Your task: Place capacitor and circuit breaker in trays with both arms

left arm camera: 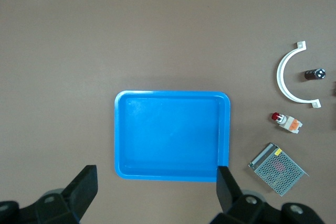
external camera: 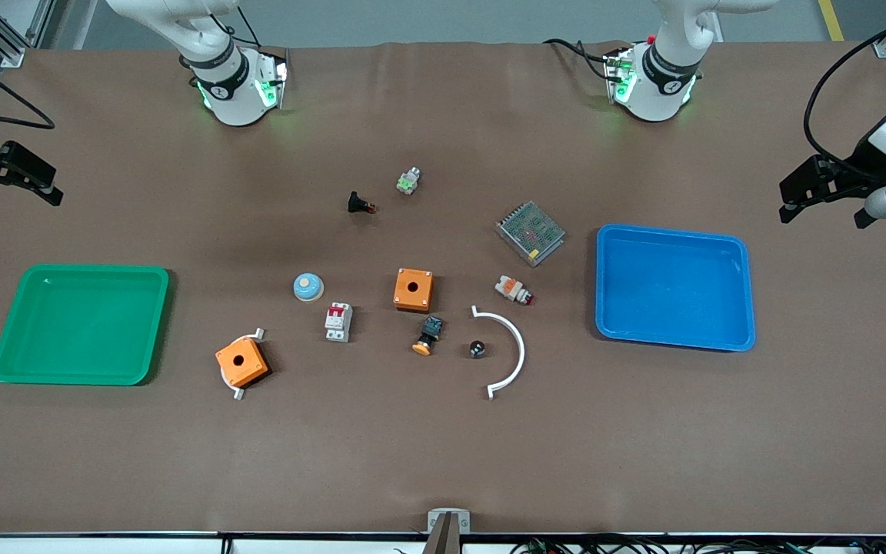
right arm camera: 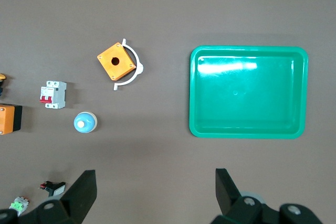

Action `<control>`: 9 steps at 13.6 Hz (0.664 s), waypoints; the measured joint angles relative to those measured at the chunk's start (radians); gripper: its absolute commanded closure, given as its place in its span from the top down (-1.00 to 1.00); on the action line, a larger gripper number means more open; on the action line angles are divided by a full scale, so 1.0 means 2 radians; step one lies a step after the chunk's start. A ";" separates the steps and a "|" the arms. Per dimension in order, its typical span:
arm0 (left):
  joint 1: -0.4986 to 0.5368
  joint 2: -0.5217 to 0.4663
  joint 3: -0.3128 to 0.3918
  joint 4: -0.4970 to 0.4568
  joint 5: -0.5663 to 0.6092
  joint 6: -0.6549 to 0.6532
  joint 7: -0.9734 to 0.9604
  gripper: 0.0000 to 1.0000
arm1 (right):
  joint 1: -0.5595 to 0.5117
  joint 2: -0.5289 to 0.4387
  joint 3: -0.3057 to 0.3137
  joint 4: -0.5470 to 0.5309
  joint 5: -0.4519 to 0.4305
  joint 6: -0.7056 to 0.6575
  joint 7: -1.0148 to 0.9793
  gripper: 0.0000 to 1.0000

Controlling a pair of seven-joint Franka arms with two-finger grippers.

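The capacitor (external camera: 477,348) lies at frame centre inside a white curved bracket (external camera: 511,352), beside a black pushbutton (external camera: 428,335). The circuit breaker (external camera: 338,321) lies below a blue dome (external camera: 308,287). Left gripper (external camera: 824,187) and right gripper (external camera: 4,175) hang at the frame edges, fingers wide, empty, over the brown desk (external camera: 443,462).

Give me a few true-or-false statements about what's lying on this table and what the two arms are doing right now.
1. The blue tray has nothing in it. True.
2. The capacitor lies inside the curve of the white arc-shaped piece. True.
3. The circuit breaker sits in the green tray. False: it lies on the table, between the two orange boxes.
4. The left gripper is shut on the capacitor. False: it is open and holds nothing, over the table's end by the blue tray.
5. The right gripper is open. True.
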 measured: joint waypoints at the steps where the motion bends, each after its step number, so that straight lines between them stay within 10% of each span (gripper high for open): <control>1: 0.000 0.000 0.000 0.000 0.000 0.000 0.000 1.00 | 0.000 0.000 0.000 0.000 0.000 0.000 0.000 1.00; 9: -0.004 0.029 -0.003 -0.004 0.000 -0.005 0.000 1.00 | 0.001 0.008 0.002 0.000 0.000 -0.001 0.000 1.00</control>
